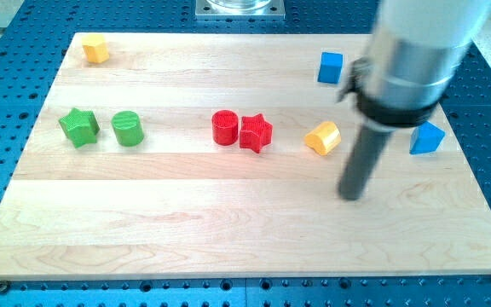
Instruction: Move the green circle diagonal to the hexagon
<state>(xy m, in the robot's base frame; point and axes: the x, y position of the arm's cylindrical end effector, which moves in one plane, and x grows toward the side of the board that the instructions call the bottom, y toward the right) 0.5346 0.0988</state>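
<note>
The green circle [128, 128] stands at the view's left on the wooden board [228, 222], with a clear gap between it and a green star [79, 127] on its left. A yellow hexagon [96, 48] lies at the board's top left corner, above and left of the green circle. My tip [351, 195] is at the view's right, far from the green circle, just below and right of a yellow cylinder-like block [323, 137]. It touches no block.
A red circle [225, 127] and a red star [256, 132] sit side by side in the middle. A blue cube [331, 66] is at the top right. A blue block [427, 137] lies at the right, partly hidden by the arm [416, 60].
</note>
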